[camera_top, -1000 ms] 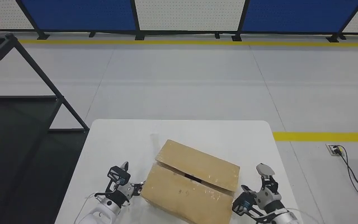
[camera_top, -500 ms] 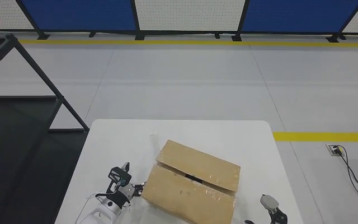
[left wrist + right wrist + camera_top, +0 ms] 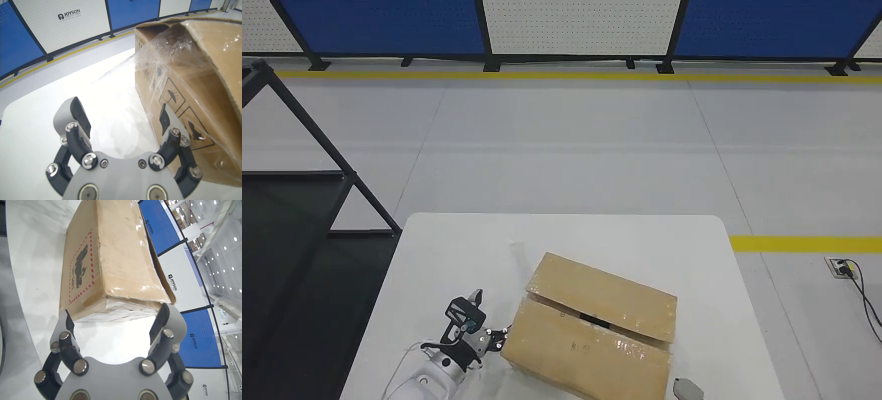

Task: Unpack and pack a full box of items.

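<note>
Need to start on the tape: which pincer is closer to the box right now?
The left pincer, close alongside the box's taped end; the right pincer is also close, just off the other end.

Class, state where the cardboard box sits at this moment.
In the top view, the cardboard box lies askew on the white table, close to the robot-side edge. The left gripper, jaws open, is just beside the box's left end.

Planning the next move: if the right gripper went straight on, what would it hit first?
Probably the near end of the cardboard box; the right gripper, open, points squarely at it.
</note>
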